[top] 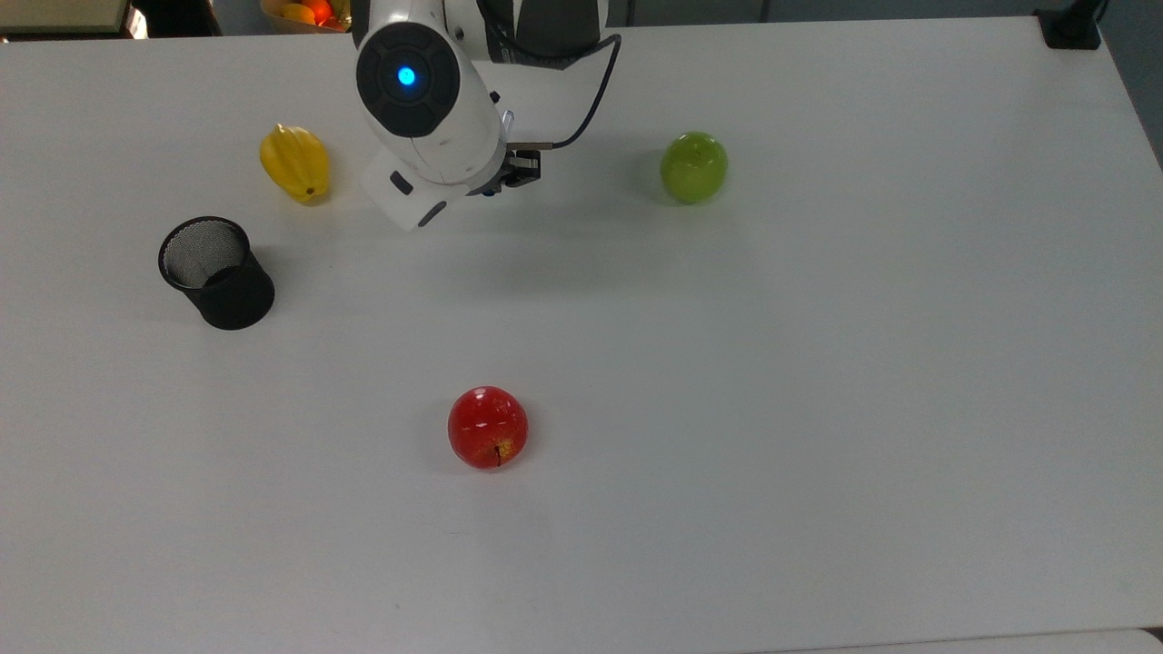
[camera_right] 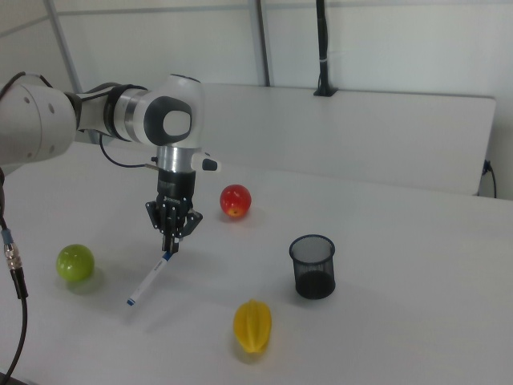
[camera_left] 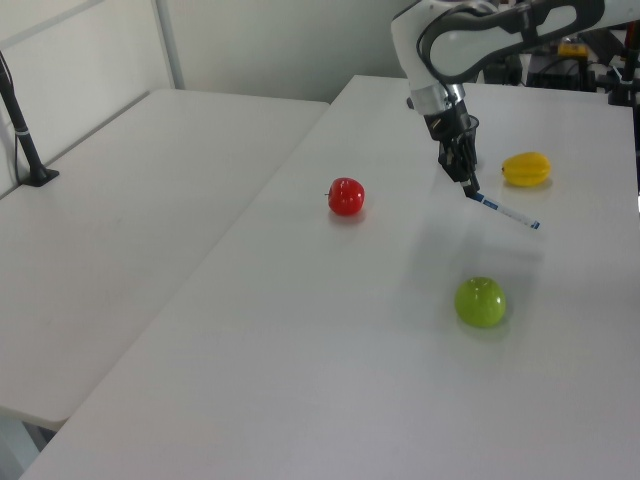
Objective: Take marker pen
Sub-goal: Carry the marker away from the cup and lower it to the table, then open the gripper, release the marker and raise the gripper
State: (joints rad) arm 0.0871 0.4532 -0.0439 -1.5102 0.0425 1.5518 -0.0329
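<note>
My gripper (camera_right: 170,243) is shut on the blue-capped end of the marker pen (camera_right: 150,280). The white barrel slants down and away from the fingers towards the table. In the left view the gripper (camera_left: 468,187) hangs over the table between the red apple (camera_left: 346,196) and the yellow star fruit (camera_left: 526,168), and the marker pen (camera_left: 506,213) points to the left view's right. In the top view the white arm covers most of the gripper (top: 509,177). Whether the pen's free end touches the table I cannot tell.
A black mesh cup (top: 218,272) stands at the top view's left, with the yellow star fruit (top: 294,162) behind it. A green apple (top: 693,166) lies to the top view's right of the gripper. The red apple (top: 488,427) sits near the middle.
</note>
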